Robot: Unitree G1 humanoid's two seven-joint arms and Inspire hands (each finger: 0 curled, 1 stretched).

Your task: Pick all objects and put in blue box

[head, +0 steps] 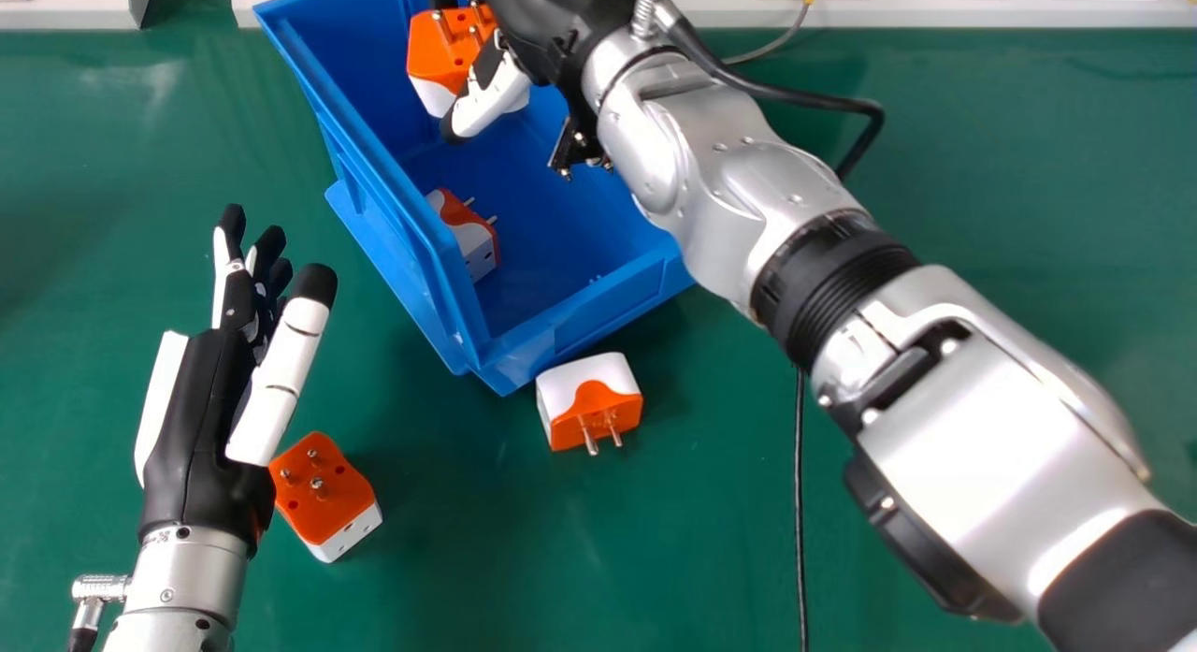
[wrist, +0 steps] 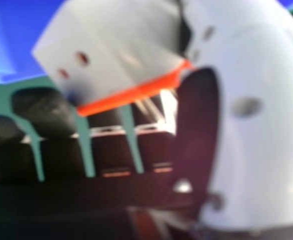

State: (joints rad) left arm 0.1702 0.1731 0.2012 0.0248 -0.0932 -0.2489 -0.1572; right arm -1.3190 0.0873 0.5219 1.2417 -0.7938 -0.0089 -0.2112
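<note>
Over the far part of the blue box [head: 374,156], my right hand [head: 491,91] is shut on an orange and white plug adapter [head: 439,53]. The right hand view shows that adapter [wrist: 116,45] between the thumb and fingers of my right hand [wrist: 199,115]. A second adapter [head: 468,236] lies inside the box by its left wall. Just outside the box's near corner, another adapter [head: 589,399] rests on the table, pins toward the near edge. My left hand [head: 201,399] is open, with one more adapter [head: 325,498] at its right side, pins up.
The green table [head: 655,540] carries a black cable [head: 800,502] running toward the near edge. White housings [head: 935,7] line the far edge. My right forearm [head: 729,166] crosses above the box's right side.
</note>
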